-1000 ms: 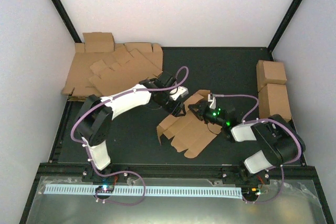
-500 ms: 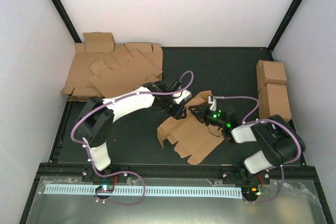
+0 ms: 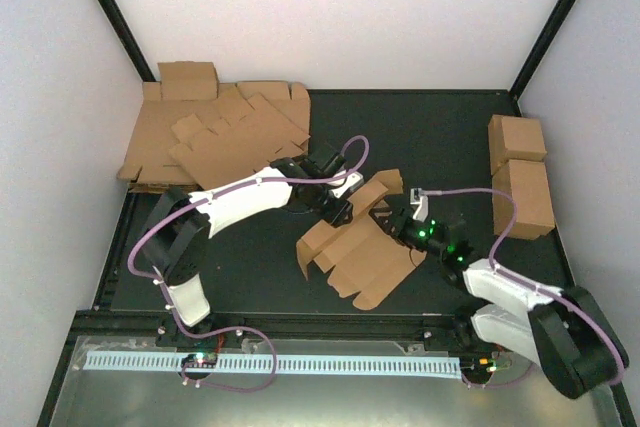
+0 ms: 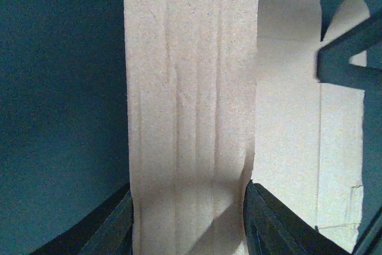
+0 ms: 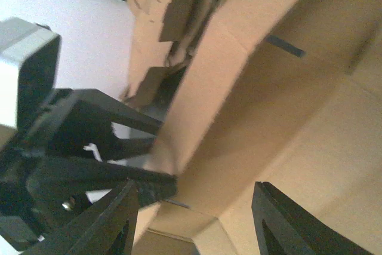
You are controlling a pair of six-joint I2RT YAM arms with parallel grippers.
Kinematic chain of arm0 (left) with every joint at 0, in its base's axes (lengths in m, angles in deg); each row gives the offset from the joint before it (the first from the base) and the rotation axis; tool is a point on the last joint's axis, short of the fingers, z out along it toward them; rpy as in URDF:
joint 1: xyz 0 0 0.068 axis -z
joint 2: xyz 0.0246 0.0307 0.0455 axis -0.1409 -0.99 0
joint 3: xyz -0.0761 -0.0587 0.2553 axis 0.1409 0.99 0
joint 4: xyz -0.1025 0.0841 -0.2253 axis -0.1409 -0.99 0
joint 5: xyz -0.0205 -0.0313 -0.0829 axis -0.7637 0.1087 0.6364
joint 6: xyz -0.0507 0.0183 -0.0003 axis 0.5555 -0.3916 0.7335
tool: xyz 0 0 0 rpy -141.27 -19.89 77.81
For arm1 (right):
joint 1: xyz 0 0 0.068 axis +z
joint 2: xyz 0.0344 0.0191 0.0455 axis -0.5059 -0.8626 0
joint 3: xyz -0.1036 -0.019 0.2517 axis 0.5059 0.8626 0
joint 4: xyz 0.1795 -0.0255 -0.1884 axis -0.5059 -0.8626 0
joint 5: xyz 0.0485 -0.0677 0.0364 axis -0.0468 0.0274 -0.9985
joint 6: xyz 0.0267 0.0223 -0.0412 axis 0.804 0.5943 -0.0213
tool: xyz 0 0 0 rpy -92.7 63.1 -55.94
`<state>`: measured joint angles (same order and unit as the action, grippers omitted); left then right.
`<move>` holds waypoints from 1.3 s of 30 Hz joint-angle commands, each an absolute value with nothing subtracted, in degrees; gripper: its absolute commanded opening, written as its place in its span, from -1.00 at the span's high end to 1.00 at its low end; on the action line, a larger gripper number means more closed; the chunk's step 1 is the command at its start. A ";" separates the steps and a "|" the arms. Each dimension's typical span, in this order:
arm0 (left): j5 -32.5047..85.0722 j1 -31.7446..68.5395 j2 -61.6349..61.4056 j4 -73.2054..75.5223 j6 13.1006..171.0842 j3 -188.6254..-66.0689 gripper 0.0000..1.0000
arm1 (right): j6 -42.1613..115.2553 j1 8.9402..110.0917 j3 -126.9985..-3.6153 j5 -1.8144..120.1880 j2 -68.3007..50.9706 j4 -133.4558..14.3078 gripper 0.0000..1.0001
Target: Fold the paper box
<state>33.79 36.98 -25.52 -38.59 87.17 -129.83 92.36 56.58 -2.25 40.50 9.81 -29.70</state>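
The paper box (image 3: 360, 252) is a single plain brown die-cut cardboard sheet, mostly unfolded. It lies slanted on the black table (image 3: 440, 137), just toward 5 o'clock of the centre, with its long axis running from 7 to 1 o'clock. Its rounded flaps and tabs spread flat toward 6 and 7 o'clock, while the 1 o'clock end is bent up off the surface.

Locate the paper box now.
Top view: the paper box lies partly folded on the mat, just right of centre, its far end between the left pincer and the right pincer.
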 commanded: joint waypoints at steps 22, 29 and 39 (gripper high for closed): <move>24.87 42.00 -22.94 -42.40 88.98 -132.84 0.06 | 86.01 56.36 2.44 40.09 -8.04 -30.20 0.96; 21.99 42.43 -24.82 -41.32 89.48 -130.86 0.06 | 85.14 56.32 2.29 40.02 -6.68 -31.22 0.96; 19.65 42.79 -24.57 -41.12 89.38 -129.63 0.06 | 74.26 55.61 -7.54 47.82 6.39 -51.95 0.73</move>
